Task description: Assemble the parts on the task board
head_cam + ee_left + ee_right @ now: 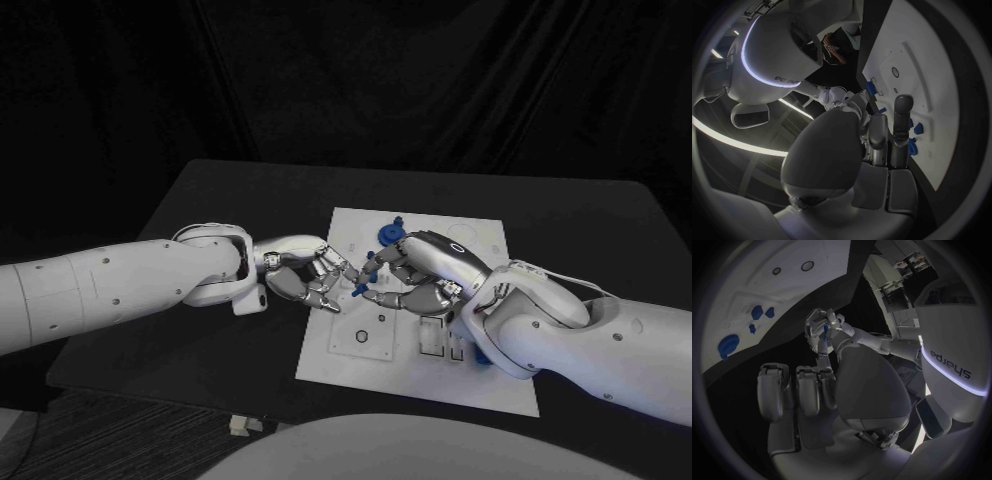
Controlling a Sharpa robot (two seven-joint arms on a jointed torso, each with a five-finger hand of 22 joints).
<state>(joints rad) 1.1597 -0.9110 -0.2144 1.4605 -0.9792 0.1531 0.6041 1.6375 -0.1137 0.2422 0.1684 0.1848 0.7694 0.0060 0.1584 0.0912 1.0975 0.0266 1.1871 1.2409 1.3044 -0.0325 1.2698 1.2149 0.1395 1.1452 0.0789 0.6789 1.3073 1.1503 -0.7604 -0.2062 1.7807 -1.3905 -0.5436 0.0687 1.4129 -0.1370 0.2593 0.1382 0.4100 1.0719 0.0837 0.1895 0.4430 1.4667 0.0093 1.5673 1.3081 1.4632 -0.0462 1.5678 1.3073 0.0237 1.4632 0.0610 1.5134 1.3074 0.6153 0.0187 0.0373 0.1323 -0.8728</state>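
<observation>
— Black curtains all round, black table (216, 200) below. White task board (433, 385) laid flat mid-table, seen from the head.
— Hands?
— Both over the board's left part, facing each other, fingertips close. Left hand (306, 275) in from the left side, right hand (426, 272) in from the right.
— Left fingers?
— Partly open, not closed on the small blue part (361, 290). Plainer from the right wrist: same left hand (819, 330) behind the slim blue part (824, 333), which is pinched upright between the right thumb and index finger, raised off the board.
— Right fingers?
— Stretched out toward the left hand, side by side with narrow gaps, the blue part between thumb and index fingertips in the right wrist view (798, 390). Tips at the held part from the head too.
— Rest of the parts?
— Round blue part (387, 233) standing on the board's far side, just beyond the two hands. Same round part (728, 345) from the right wrist, with three smaller blue pieces (756, 311) close together on the board (798, 290) beside it.
— From the left wrist?
— Left hand (892, 135) edge-on to the board (929, 65). Several blue pieces (871, 88) along the board's edge near the fingers; which of them held, cannot tell there.
— Board otherwise?
— Small round holes and rectangular recesses (364, 335) on the near half, under the wrists.
</observation>
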